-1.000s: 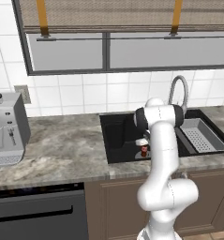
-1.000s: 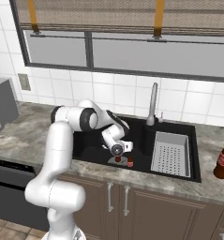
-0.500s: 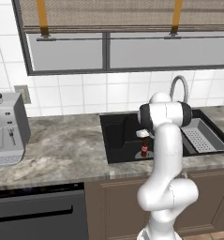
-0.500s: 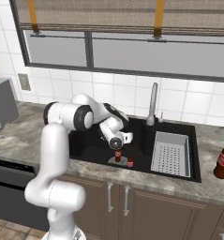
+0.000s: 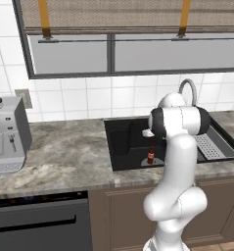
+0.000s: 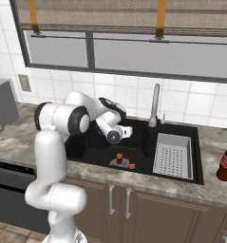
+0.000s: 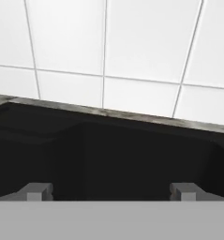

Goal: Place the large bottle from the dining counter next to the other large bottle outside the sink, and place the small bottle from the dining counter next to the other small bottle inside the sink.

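Since the earlier frame the arm has lifted away from the two small bottles (image 6: 119,156), which stand close together inside the black sink (image 6: 93,142), so this step looks done. Its claw (image 7: 111,191) is wide open and holds nothing, facing the back wall. One large bottle (image 6: 226,162) stands on the table right of the sink.

Illumination: even, diffuse, rendered; no visible lamp. White wall tiles (image 5: 89,98) bright, without glare. Sink (image 6: 91,147) interior near-black, detail lost in its basins. Shadows: soft, faint under the robot arm (image 5: 179,147) on the marbled counter (image 5: 64,152). Sharpness: base views slightly soft, coarse; hand view blurred and pixelated. Edge distortion: not noticeable.
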Controlling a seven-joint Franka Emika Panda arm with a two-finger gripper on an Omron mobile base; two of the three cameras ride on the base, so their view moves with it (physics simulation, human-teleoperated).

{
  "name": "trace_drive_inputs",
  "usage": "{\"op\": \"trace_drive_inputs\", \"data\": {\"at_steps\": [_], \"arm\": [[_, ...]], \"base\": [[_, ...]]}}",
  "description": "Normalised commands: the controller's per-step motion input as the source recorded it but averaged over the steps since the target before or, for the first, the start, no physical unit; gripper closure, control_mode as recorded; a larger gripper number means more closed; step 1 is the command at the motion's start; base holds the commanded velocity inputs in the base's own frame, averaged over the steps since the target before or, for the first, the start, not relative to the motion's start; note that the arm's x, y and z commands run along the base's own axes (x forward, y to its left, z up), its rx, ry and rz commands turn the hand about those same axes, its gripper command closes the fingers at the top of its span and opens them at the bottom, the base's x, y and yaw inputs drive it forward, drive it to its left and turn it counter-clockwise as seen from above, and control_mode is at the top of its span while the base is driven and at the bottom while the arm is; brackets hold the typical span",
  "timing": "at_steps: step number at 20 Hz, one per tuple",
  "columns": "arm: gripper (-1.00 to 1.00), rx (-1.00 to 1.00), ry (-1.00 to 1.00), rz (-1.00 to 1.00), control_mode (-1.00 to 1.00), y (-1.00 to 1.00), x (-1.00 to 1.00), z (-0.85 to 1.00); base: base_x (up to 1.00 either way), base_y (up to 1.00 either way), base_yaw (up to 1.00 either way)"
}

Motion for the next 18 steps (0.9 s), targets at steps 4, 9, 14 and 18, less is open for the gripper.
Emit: {"op": "trace_drive_inputs", "data": {"at_steps": [4,9,14,18], "arm": [[-1.00,-0.03,0.00,0.00,-1.00,0.00,-0.19,0.44],[-1.00,-0.01,0.00,0.00,-1.00,0.00,-0.16,0.30],[-1.00,-0.03,0.00,0.00,-1.00,0.00,-0.26,0.34],[-1.00,-0.03,0.00,0.00,-1.00,0.00,-0.24,0.37]], "base": [[0.00,0.00,0.00],[0.00,0.00,0.00],[0.00,0.00,0.00],[0.00,0.00,0.00]]}}
